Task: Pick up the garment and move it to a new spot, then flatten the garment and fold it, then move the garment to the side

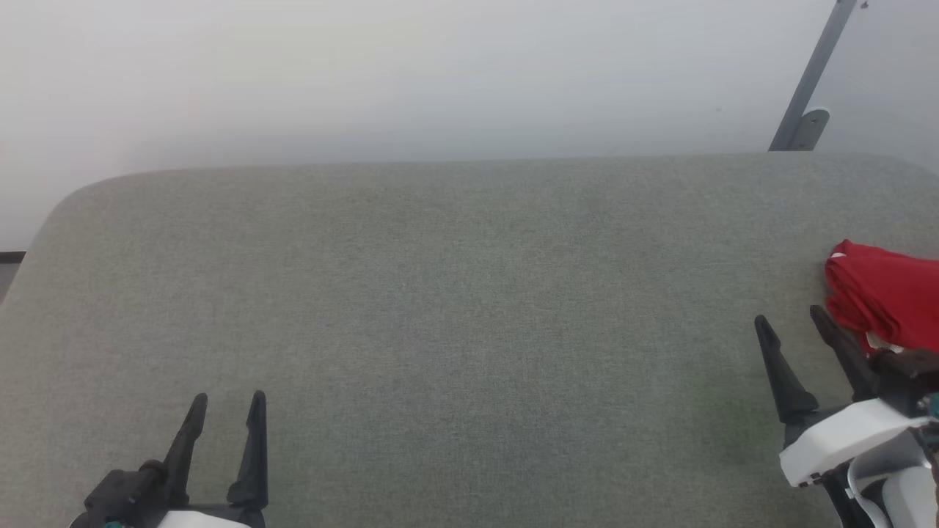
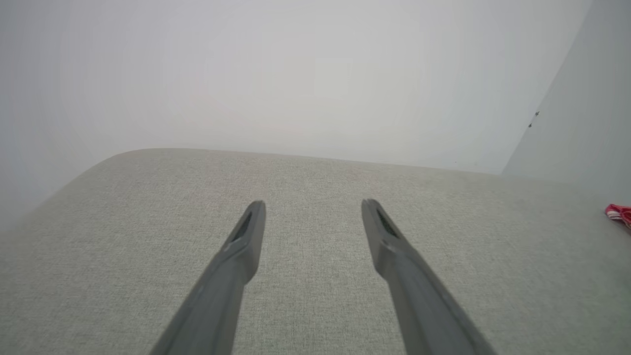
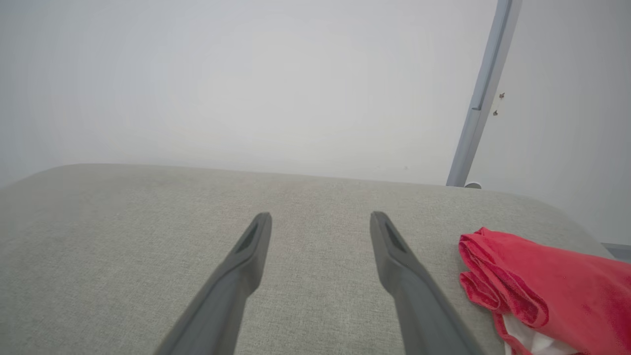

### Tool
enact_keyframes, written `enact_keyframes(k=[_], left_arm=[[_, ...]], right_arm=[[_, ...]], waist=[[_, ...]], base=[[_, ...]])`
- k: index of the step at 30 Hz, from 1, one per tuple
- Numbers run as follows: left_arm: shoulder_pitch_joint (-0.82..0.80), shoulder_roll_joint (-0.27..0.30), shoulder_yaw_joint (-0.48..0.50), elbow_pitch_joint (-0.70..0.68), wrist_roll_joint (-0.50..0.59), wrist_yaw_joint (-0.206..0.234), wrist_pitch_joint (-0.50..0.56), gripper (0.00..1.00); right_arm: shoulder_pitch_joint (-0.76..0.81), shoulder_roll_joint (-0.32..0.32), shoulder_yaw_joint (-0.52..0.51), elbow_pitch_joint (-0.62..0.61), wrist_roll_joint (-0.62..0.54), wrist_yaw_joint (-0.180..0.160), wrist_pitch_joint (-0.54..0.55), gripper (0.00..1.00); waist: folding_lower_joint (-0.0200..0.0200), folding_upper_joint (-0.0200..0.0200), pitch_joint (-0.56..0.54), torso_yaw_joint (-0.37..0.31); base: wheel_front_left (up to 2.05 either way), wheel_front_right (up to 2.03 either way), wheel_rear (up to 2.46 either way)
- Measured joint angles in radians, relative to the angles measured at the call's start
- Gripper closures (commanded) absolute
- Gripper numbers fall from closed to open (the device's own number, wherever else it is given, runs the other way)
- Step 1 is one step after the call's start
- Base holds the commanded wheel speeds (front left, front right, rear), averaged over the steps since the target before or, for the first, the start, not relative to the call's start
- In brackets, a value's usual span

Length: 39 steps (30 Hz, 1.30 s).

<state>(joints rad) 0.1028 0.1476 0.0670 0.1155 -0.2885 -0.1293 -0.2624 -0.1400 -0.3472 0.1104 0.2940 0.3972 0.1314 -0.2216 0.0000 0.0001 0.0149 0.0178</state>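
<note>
Lying bunched at the right edge of the head view, about mid-height, the garment is a crumpled red heap on the grey fabric-covered surface, with a little white showing along its lower side. The right gripper sits in the lower right of that frame, its two dark fingers spread wide with nothing between them, the nearer fingertip just beside the cloth's lower left. In the right wrist view the same fingers rise from the bottom edge, and the garment fills the lower right corner in folded red layers over a white patch. A narrow strip of bare grey surface separates it from the right-hand finger, so the two are close but apart. The left gripper is at the lower left of the head view, well apart from the garment, its fingers also parted and empty. In the left wrist view a small scrap of red with white stripes shows at the right edge, mid-height. A grey pole slants against the pale wall in the upper right.
</note>
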Motion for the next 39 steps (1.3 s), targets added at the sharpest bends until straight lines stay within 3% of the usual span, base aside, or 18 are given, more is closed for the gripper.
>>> enact_keyframes(k=[13,39], left_arm=[[0.010,-0.009,0.008,-0.016,0.008,0.000,0.000,0.00],[0.000,-0.023,0.019,-0.016,0.015,0.000,0.000,0.00]], right_arm=[[0.059,0.041,-0.070,-0.123,-0.032,0.000,0.055,0.00],[0.081,0.063,-0.081,-0.159,-0.036,0.000,0.082,0.00]], waist=[[0.0000,0.0000,0.018,-0.007],[0.0000,0.0000,0.013,-0.002]], base=[[0.00,0.00,0.00],[0.00,0.00,0.00]])
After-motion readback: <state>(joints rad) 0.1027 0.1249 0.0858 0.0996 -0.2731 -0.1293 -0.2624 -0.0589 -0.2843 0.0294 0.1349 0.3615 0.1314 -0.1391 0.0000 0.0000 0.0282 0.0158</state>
